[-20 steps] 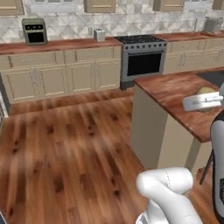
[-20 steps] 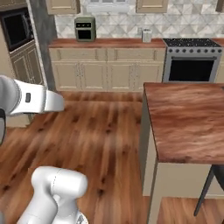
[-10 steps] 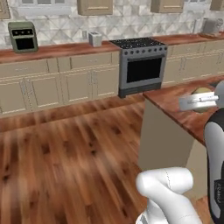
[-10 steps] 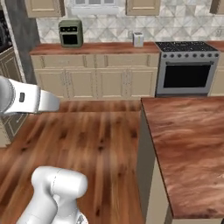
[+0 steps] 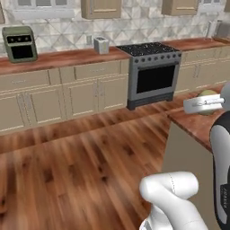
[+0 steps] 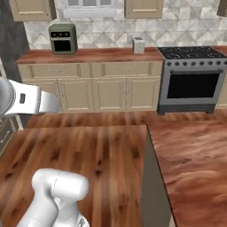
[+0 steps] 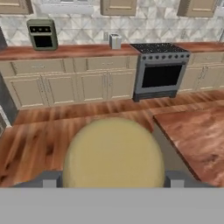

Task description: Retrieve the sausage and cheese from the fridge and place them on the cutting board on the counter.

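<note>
Between the earlier frames and now both base views have swung: the stove (image 6: 193, 75) sits closer to mid-picture and the toaster oven (image 6: 62, 38) has slid across, so the base has driven or turned; the kitchen itself has not moved. Nearest the hand camera, the pincer (image 7: 113, 180) stands wide, its dark tips flanking a round pale-yellow block, judged to be the cheese (image 7: 113, 153), apparently held between them. Right of the cheese lies the island counter (image 7: 197, 139). Beyond it runs the long counter (image 6: 88, 55), left of the stove. No cutting board can be made out. Judgement: keep the grip unchanged while driving, locate the board first, then lower level before releasing.
</note>
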Controlling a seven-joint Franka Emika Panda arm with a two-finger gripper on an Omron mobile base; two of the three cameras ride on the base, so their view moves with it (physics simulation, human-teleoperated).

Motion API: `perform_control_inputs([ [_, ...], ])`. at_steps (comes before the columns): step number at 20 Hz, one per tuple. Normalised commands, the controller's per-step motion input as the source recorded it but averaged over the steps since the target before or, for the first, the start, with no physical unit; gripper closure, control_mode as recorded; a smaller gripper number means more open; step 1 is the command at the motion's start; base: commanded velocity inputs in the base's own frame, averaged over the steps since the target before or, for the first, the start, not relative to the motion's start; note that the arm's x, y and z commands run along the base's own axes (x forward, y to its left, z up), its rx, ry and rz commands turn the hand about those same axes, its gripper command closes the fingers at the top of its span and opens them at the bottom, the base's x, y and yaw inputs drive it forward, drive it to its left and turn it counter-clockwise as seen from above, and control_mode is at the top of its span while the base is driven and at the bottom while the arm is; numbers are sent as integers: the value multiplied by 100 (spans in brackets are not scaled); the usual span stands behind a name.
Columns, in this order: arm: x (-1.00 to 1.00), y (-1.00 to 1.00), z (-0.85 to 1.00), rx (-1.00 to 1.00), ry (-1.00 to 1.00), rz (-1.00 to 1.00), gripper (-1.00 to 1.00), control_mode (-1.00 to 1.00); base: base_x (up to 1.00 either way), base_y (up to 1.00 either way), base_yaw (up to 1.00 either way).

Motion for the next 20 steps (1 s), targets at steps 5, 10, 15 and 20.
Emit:
perform_control_inputs([
  [5,0,0,0,0,0,0,100,100,100,0,-9],
  [10,0,0,0,0,0,0,100,100,100,-6,-13],
  [15,0,0,0,0,0,0,100,100,97,-3,-35],
  [20,0,0,0,0,0,0,100,100,12,1,-86],
])
